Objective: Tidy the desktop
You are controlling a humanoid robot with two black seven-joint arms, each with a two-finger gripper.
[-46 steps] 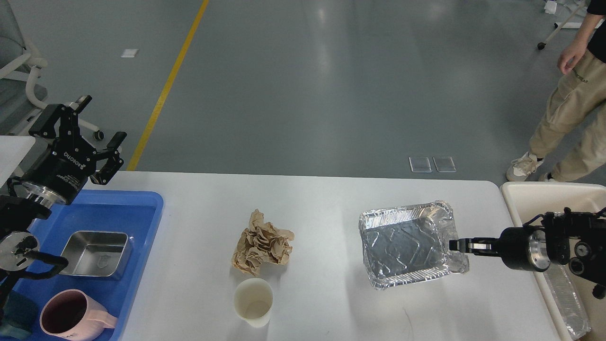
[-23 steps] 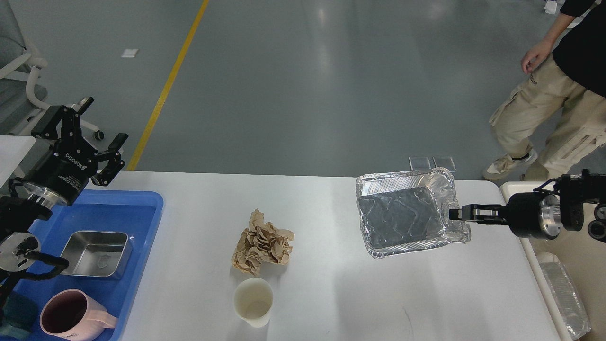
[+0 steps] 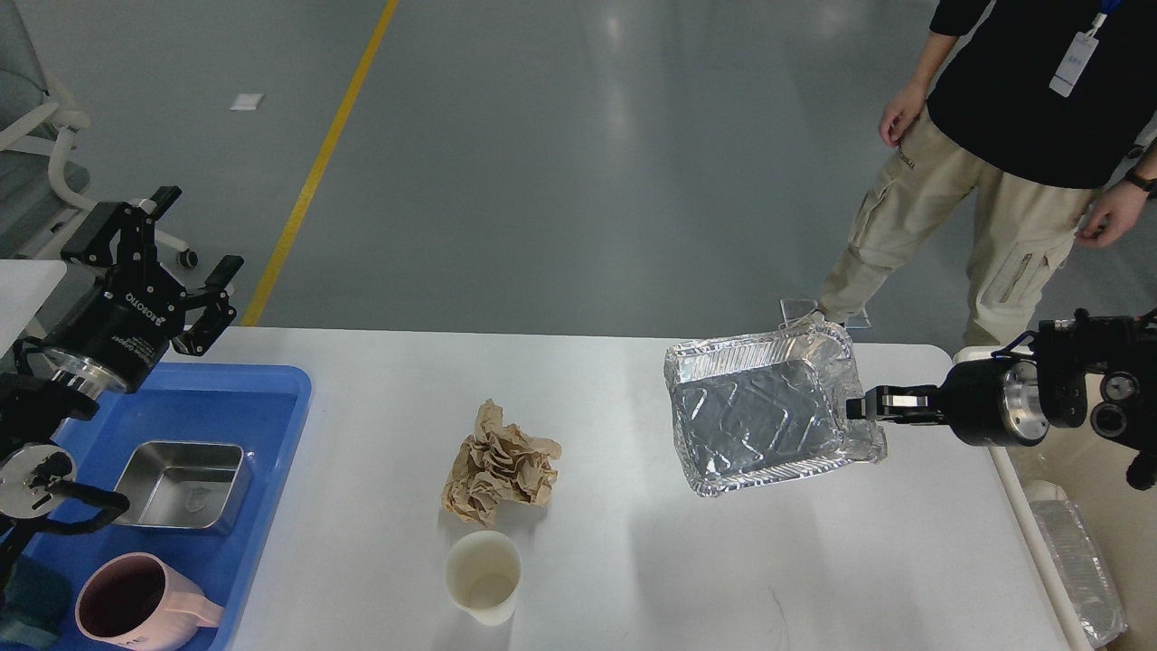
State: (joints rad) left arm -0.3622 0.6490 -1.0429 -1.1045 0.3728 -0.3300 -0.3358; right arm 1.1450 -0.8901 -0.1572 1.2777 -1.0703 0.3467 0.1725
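Note:
The white desktop (image 3: 633, 579) fills the lower view. My right gripper (image 3: 857, 405) is shut on the right rim of a crumpled foil tray (image 3: 759, 418) and holds it tilted above the desktop's far right part. My left gripper (image 3: 185, 271) is open and empty, raised above the far left corner over a blue tray (image 3: 271, 434). A crumpled brown paper ball (image 3: 499, 466) and a white paper cup (image 3: 484, 576) sit on the desktop's middle.
The blue tray holds a steel box (image 3: 183, 484) and a pink mug (image 3: 136, 606). A cream bin (image 3: 1085, 533) at the right edge holds a clear plastic piece (image 3: 1080, 561). A person (image 3: 994, 163) stands beyond the far right corner.
My right gripper has lifted the foil tray off the desktop and carried it up and slightly left. The person has walked left towards the table. My left arm has barely moved.

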